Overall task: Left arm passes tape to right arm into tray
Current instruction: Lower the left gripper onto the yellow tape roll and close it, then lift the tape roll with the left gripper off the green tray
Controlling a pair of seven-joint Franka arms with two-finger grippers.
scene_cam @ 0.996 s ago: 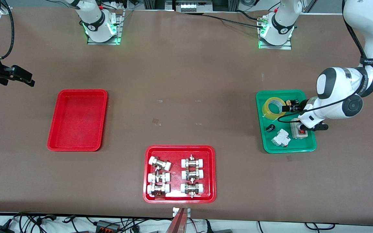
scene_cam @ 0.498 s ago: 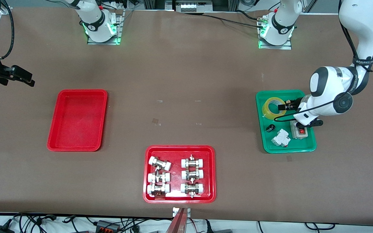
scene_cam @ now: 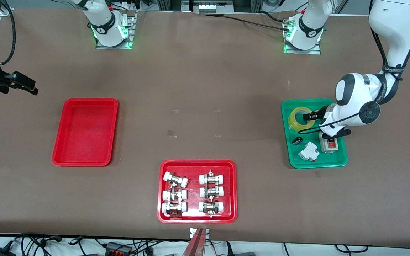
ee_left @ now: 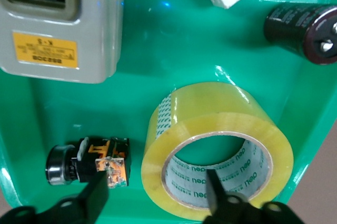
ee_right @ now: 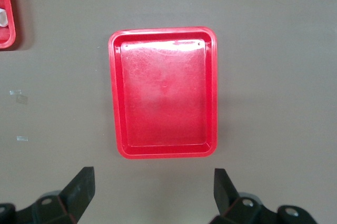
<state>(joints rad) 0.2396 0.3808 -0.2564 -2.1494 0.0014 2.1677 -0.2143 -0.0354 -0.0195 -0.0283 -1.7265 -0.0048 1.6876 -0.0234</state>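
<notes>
Green tray (scene_cam: 336, 164) with switch box (scene_cam: 329, 145), capacitor (scene_cam: 297, 140); red tray (scene_cam: 197, 219) of capped fittings (scene_cam: 211, 179).

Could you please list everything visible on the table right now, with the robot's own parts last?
tape: one, translucent yellow roll, in the green tray.
green tray: one, at the left arm's end of the table.
grey switch box: one, red button, in the green tray.
white block: one, in the green tray.
dark cylinder: one, in the green tray.
small black-and-orange part: one, beside the tape.
tray: one, plain red, toward the right arm's end.
red tray of fittings: one, nearest the front camera, holding six white-capped metal fittings.
left hand: open, one finger inside the tape's core.
right hand: open, waiting high above the table.
</notes>
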